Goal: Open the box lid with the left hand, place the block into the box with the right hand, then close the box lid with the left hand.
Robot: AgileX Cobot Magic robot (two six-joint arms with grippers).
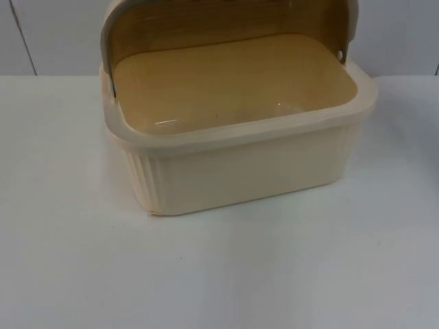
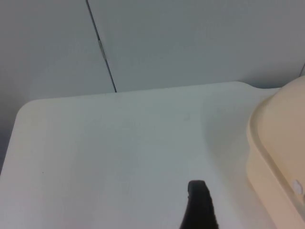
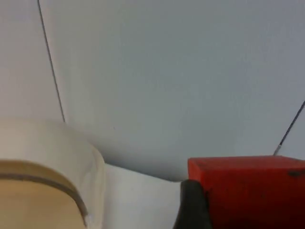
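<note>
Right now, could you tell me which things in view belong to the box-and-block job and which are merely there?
Belong to the job:
- box, cream, its inside bare
- lid, swung up and open
- red block, beside the right gripper's fingertip
- left gripper's fingertip, over the table beside the box

Merely there:
- white table
- grey partition wall

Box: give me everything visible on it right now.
The box is a cream, plastic-looking rectangular tub with rounded corners, a wide rim and vertical ribs on its outer wall. Its lid, opaque cream with a yellowish inner side, is swung up and back on side pivots, so the box stands open. The yellowish interior holds nothing. It rests on the white table close to the grey partition wall.
</note>
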